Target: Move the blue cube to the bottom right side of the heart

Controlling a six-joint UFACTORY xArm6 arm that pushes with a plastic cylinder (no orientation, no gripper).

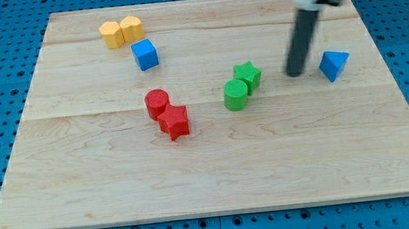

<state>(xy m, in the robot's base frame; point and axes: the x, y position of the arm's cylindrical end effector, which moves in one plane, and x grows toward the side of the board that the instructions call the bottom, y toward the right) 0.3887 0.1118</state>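
Note:
The blue cube (144, 54) sits in the upper left part of the wooden board (217, 166). Just above and left of it lie two yellow blocks touching each other: the left one (112, 34) and the right one (132, 27), which looks heart-shaped. My tip (295, 73) rests on the board at the view's right, far from the blue cube. It is just left of a blue triangular block (334, 64), with a small gap, and right of the green star (247, 75).
A green cylinder (236, 94) touches the green star at its lower left. A red cylinder (157, 102) and a red star (174, 121) touch each other left of centre. Blue pegboard surrounds the board.

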